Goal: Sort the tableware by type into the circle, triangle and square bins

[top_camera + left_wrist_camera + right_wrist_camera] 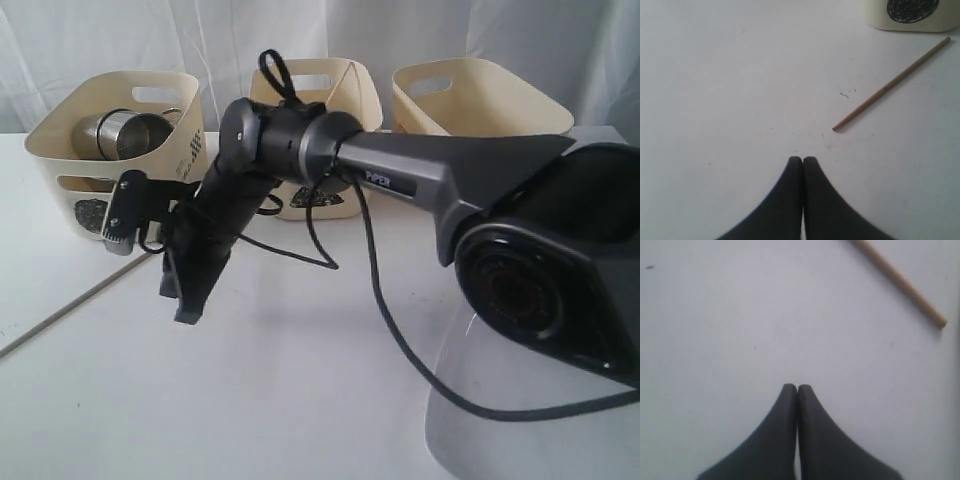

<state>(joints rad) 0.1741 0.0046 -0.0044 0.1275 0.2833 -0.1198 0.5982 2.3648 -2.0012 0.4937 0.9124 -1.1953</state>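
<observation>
Here, chopstick [891, 84] on open tabletop [715, 75] near bin [875, 17].

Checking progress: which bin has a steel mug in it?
The left bin, exterior view: a mug shows inside. The middle bin and right bin show none.

Ahead of my left hand [802, 159] the counter [730, 75] lies bare and open. Off to one side a wooden chopstick [890, 86] lies flat, one end near a cream bin [874, 16]. My right hand [797, 386] also faces bare counter, with a chopstick [900, 282] well apart from it. At the back the left bin [60, 150], middle bin [350, 85] and right bin [480, 105] stand in a close row. One of my arms [400, 170] stretches across in front of the middle bin, its black cable [390, 330] looping down to the counter.
</observation>
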